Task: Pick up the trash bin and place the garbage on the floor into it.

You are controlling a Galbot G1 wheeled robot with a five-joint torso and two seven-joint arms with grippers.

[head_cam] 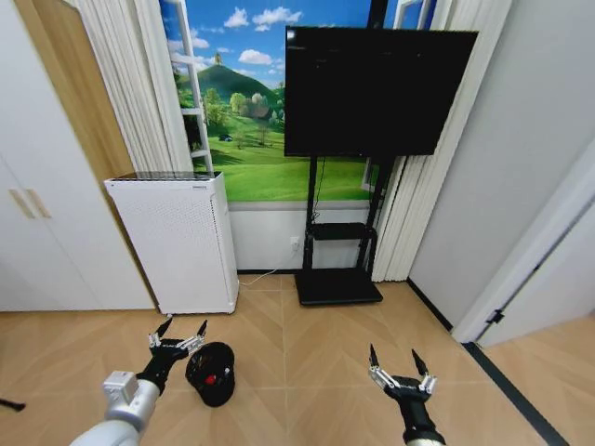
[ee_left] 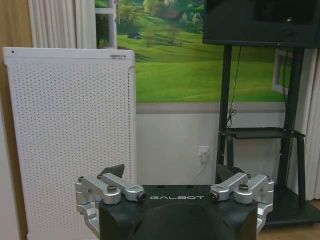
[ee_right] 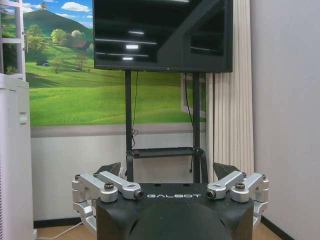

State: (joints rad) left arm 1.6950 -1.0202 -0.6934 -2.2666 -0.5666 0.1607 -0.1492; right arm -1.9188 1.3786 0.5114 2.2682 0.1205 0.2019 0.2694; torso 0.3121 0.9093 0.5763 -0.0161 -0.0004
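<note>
The trash bin (head_cam: 212, 373), a small black mesh basket, stands on the wooden floor at the lower left. A small red item (head_cam: 212, 379), possibly a piece of the garbage, shows inside it. My left gripper (head_cam: 181, 331) hovers open just left of and above the bin's rim, not touching it. In the left wrist view the left gripper (ee_left: 172, 172) points toward the white appliance and the wall, its jaws spread with nothing between them. My right gripper (head_cam: 400, 359) hangs open over bare floor to the right, and the right gripper (ee_right: 167, 169) holds nothing.
A tall white perforated box appliance (head_cam: 177, 242) stands against the wall behind the bin. A black TV (head_cam: 372, 88) on a stand with a flat base (head_cam: 337, 288) sits at the centre back. White cabinet doors (head_cam: 42, 214) line the left side and a wall (head_cam: 521, 186) angles in on the right.
</note>
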